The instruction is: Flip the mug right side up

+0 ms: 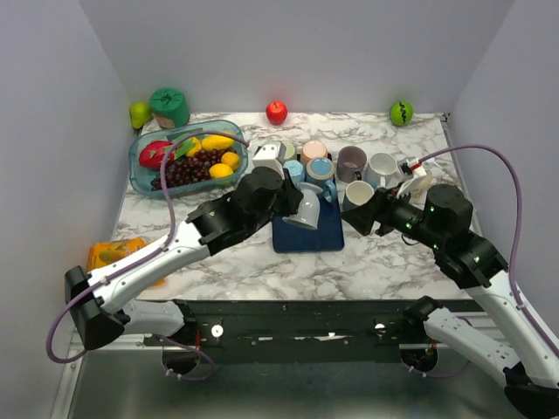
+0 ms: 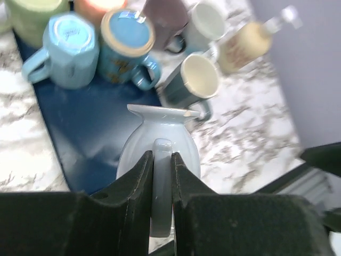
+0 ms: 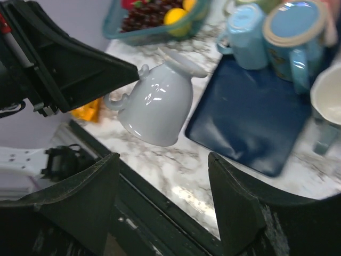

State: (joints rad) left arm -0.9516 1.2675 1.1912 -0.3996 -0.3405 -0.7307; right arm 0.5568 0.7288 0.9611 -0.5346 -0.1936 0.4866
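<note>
Above the blue mat (image 1: 306, 240), left claw (image 2: 161, 156) is clenched on the white mug (image 1: 307, 212) by its handle (image 2: 162, 186). Mug is held tilted, rim pointing down. Right claw (image 3: 162, 160) is released, just right of it.

In the left wrist view, the rim of the white mug (image 2: 160, 133) and the foot of its handle are hidden behind the 2 fingers (image 2: 133, 208) of the left gripper (image 2: 161, 160). Along the top edge, a green mug (image 2: 32, 13) and a pink mug (image 2: 98, 5) are cropped and blurred. The label on a bottle (image 2: 250, 40) is too soft to read.

In the top view, the left arm (image 1: 175, 251) covers part of an orange packet (image 1: 112, 253).

In the right wrist view, the top edge cuts off a fruit container (image 3: 144, 34), and the right edge cuts off a cream mug (image 3: 329, 101).
</note>
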